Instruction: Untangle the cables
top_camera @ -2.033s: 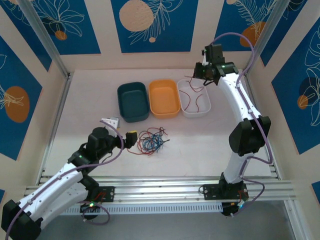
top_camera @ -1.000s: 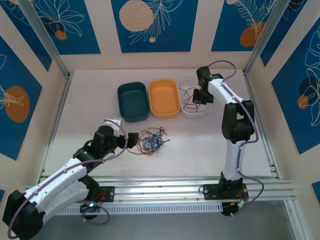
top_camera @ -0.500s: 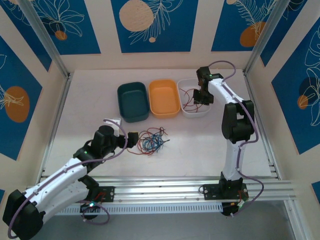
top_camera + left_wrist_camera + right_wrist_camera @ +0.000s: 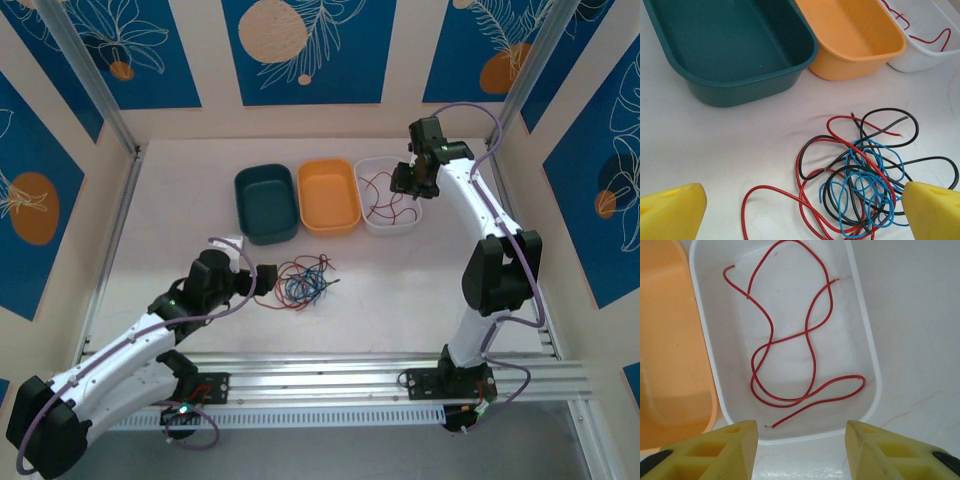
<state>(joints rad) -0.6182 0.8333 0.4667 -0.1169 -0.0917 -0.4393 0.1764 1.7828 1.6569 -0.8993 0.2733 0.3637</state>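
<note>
Left end effector point(image 4: 801, 212) spread wide; cables point(image 4: 856, 179) partly cut off below.

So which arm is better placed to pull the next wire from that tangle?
Probably the left: the left fingers sit open right beside the tangle of cables. The right fingers hover open over the white bin holding two red cables, well away from it.

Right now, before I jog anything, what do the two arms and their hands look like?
The left arm and right arm have white shells with black joints, and a thick lilac cable loops along each. The left hand and right hand are black, each with two blocky yellow fingers; the right ones show square recesses.
</note>
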